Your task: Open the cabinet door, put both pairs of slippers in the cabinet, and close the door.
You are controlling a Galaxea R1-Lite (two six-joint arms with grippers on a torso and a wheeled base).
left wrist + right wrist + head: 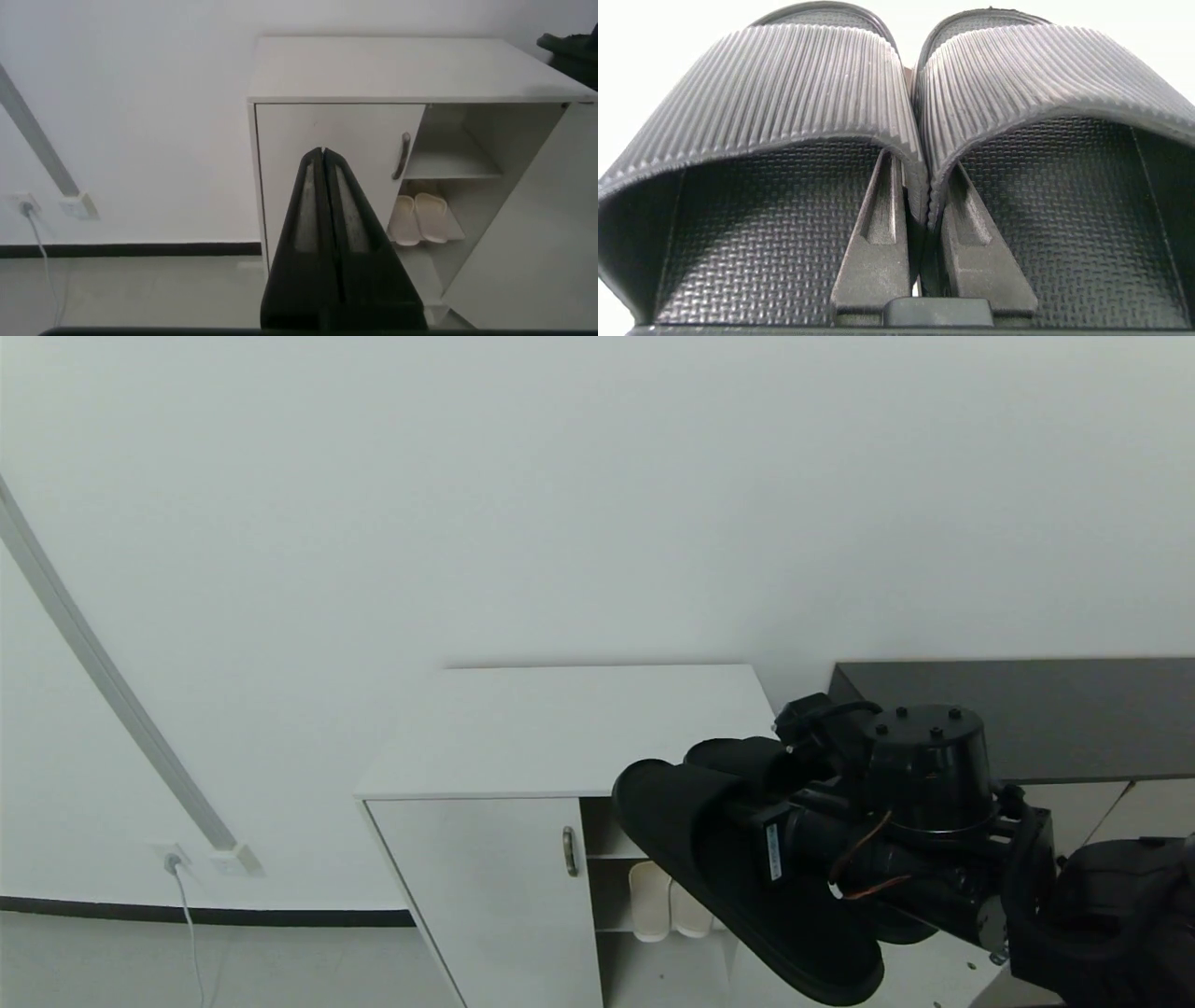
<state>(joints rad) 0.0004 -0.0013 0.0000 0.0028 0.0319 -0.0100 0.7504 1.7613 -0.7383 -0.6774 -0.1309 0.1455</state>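
A white cabinet (560, 728) stands against the wall. Its left door (485, 896) is closed and its right door (533, 252) is swung open. A pair of white slippers (667, 901) sits on the middle shelf, the same white slippers (422, 217) showing in the left wrist view. My right gripper (920, 201) is shut on a pair of black slippers (813, 112), pinching their inner sides together. It holds the black slippers (747, 877) in the air before the open compartment. My left gripper (322, 163) is shut with nothing in it, facing the closed door from a distance.
A dark grey counter (1018, 719) adjoins the cabinet on the right. A wall socket with a cable (173, 863) and a slanted conduit (93, 663) are on the wall to the left. The upper shelf (448, 159) is bare.
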